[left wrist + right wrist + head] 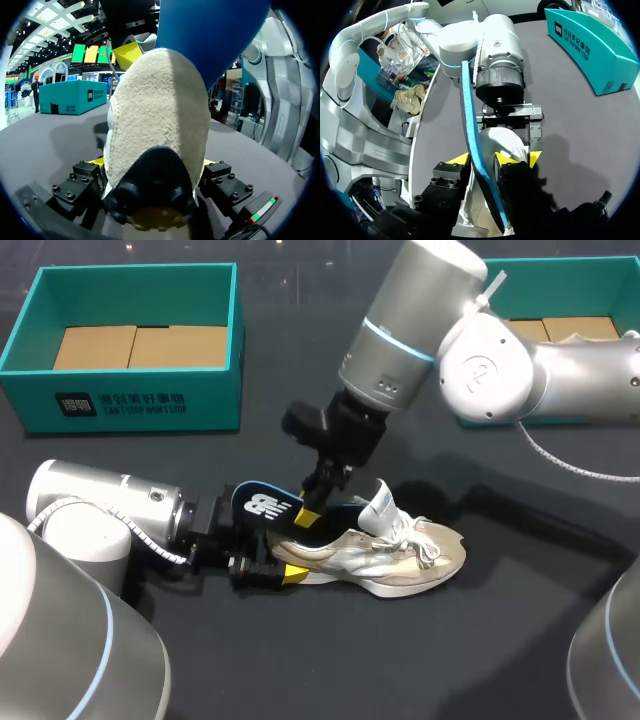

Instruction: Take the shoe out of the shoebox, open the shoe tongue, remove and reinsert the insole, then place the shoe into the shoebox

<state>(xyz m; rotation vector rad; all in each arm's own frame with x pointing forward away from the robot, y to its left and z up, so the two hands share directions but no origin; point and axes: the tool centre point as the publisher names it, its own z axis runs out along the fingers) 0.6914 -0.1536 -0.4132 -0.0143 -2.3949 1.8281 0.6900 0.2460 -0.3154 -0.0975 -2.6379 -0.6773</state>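
The shoe lies on the table with its long axis running straight out from the left gripper, which clamps its heel; the toe points away. Over the heel, the right gripper pinches the blue insole, which rises from the opening. Two teal shoeboxes stand well behind the shoe, one beyond the heel and the other beyond the toe.

Head overhead; both wrists near shoe

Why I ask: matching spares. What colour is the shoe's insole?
The thin foam insole is blue with a white logo; clearest in head view.
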